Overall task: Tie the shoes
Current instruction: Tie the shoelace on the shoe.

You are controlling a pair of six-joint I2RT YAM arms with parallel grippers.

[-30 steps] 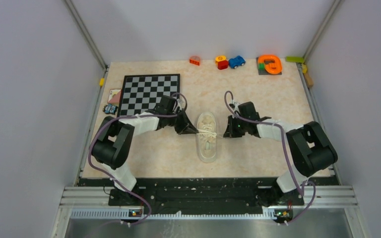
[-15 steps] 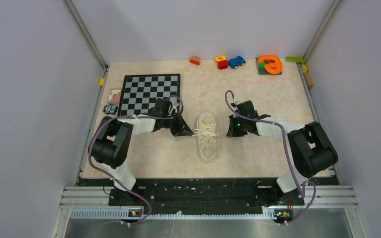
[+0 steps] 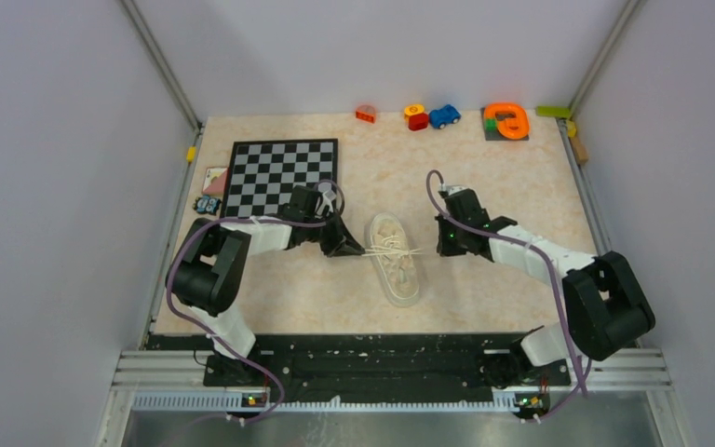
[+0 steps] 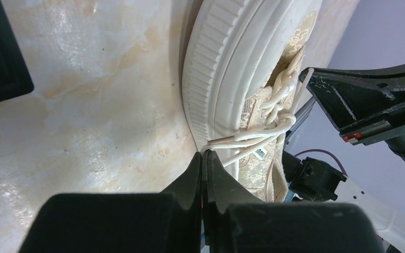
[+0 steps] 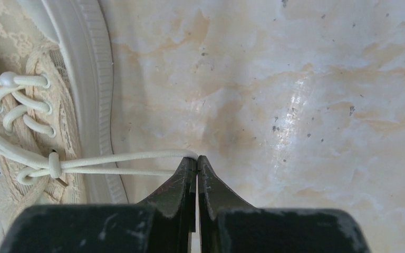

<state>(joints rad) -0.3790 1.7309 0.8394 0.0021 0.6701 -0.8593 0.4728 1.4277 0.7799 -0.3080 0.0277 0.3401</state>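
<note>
The cream sneaker (image 3: pixel 394 259) lies mid-table, toe toward the back, heel swung toward the near right. Its white laces (image 3: pixel 393 248) are knotted over the tongue and stretch out to both sides. My left gripper (image 3: pixel 357 249) sits at the shoe's left side, shut on a lace loop (image 4: pixel 253 134) pulled taut from the knot (image 4: pixel 286 113). My right gripper (image 3: pixel 438 244) sits to the shoe's right, shut on the other lace loop (image 5: pixel 132 161), which runs taut from the knot (image 5: pixel 54 164). The shoe's sole rim shows in both wrist views, the left (image 4: pixel 216 68) and the right (image 5: pixel 87 58).
A chessboard (image 3: pixel 279 173) lies at the back left with small cards (image 3: pixel 212 182) beside it. Toys line the back edge: a red block (image 3: pixel 366 114), a yellow-red piece (image 3: pixel 416 115), a blue car (image 3: pixel 444 115) and an orange ring (image 3: pixel 506 120).
Both grippers have pulled apart sideways with the lace loops, drawing the knot tighter. The right arm moved right. The shoe's heel has swung to the right.
</note>
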